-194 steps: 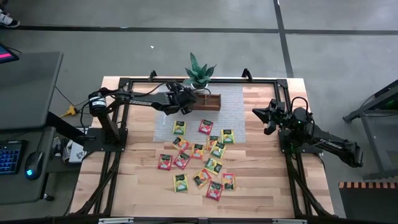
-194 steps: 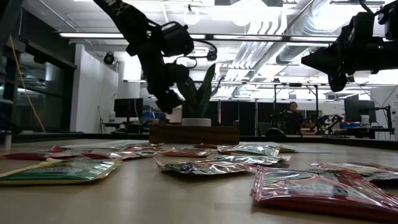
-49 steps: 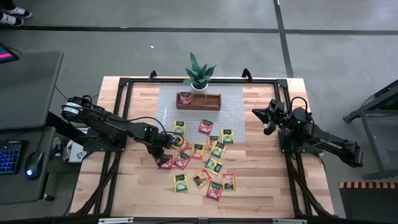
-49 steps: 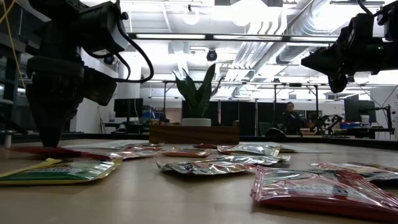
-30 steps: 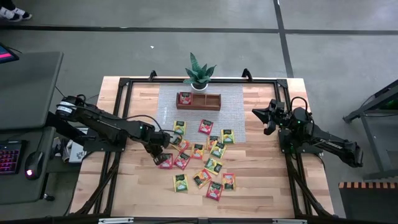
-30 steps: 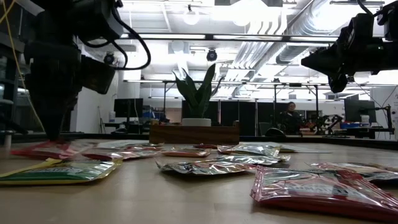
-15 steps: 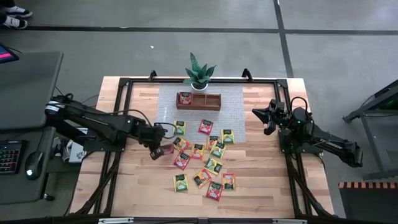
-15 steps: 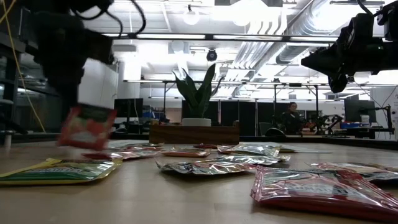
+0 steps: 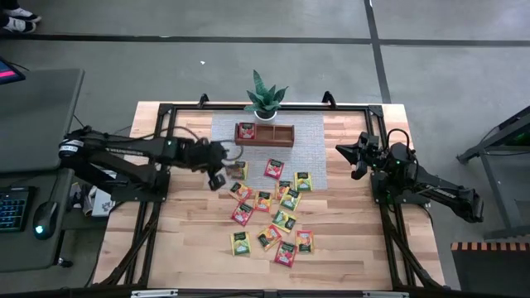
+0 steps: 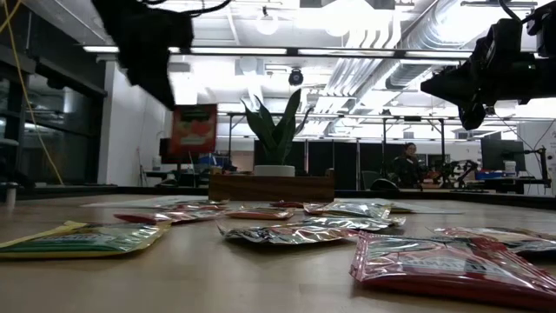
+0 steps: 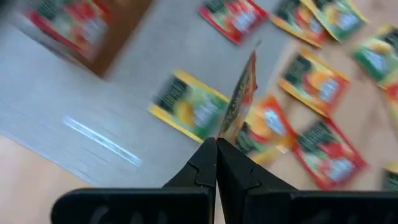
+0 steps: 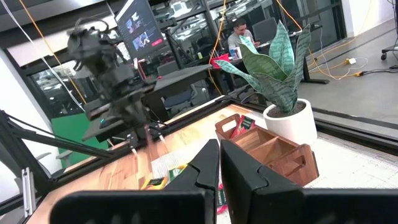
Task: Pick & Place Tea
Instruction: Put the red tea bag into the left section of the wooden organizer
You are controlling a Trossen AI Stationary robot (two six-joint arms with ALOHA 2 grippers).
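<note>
Above table, left tool [image 11: 216, 144] gripping red packet [image 10: 193, 129]

Grey concrete floor [image 9: 248, 58] with dark seam lines; grey desk [image 9: 37, 116] with keyboard [image 9: 12, 207] and mouse [image 9: 41, 222]; ceiling strip lights [image 10: 347, 52], exposed ducts [image 10: 434, 39]; monitor [image 12: 142, 28]; seated person [image 10: 406, 163] far behind

Thirteen tea packets [image 9: 263, 201] are counted loose on the table [image 9: 182, 240]; one in the tray [image 9: 277, 134]; one lifted; one plant [image 9: 265, 95] is seen.
</note>
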